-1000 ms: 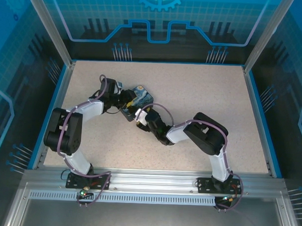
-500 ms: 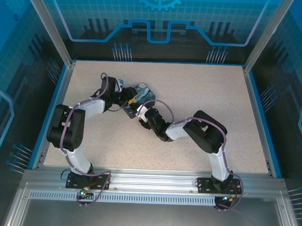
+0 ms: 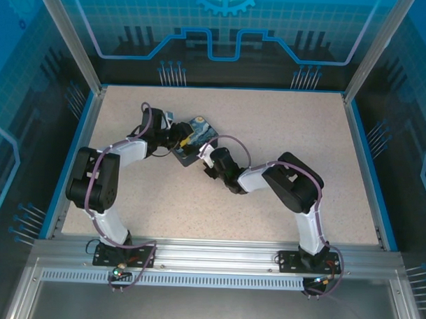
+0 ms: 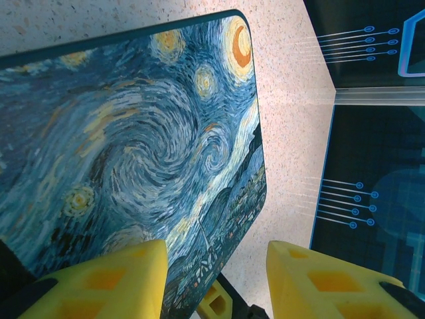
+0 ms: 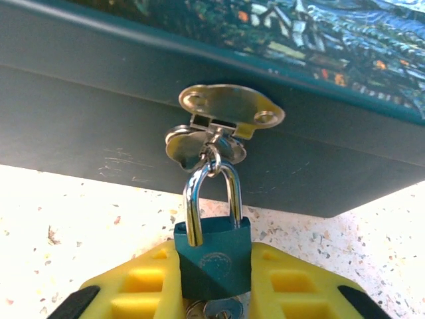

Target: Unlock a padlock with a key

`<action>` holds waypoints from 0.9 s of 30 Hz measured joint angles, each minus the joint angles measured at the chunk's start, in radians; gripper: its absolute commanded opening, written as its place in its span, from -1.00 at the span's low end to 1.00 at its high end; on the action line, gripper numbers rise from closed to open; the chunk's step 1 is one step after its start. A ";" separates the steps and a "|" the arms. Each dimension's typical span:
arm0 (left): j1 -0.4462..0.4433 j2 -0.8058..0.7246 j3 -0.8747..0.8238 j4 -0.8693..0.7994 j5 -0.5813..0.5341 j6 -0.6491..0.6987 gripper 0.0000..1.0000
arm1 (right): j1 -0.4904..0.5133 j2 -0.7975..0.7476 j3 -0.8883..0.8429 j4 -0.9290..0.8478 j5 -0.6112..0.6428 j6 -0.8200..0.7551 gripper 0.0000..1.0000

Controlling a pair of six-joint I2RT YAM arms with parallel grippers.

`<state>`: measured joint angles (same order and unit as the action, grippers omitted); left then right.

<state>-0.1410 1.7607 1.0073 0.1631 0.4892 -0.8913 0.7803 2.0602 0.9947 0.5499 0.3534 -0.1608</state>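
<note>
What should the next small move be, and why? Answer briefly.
Probably tilt the padlock with the right gripper, which clamps its body, to unhook it from the tin: the shackle hangs open through the hasp, one leg free of the body.

Top view high over table [image 3: 291, 134], wrist views close on tin [image 4: 133, 133], right facing padlock [image 5: 212, 256]

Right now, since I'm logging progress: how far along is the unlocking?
Done: the right gripper has the padlock pinched by its body. In hand: the left gripper straddles a corner of the tin, apparently steadying it. Left: the shackle is open but still through the tin's latch, so it is unlocked but not removed. A silvery bit under the padlock may be the key; too cropped to tell.
</note>
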 measured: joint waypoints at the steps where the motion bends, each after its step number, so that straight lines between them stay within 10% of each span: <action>1: 0.000 0.000 0.000 0.000 0.000 0.000 -0.10 | -0.002 -0.002 -0.002 0.000 -0.007 0.000 -0.74; 27: 0.001 0.000 0.000 -0.004 0.006 0.001 -0.11 | -0.227 -0.106 -0.066 -0.139 -0.798 0.177 -0.79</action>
<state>-0.1402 1.7611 1.0073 0.1589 0.4953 -0.8902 0.5533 1.9541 0.9291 0.4110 -0.4442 0.0166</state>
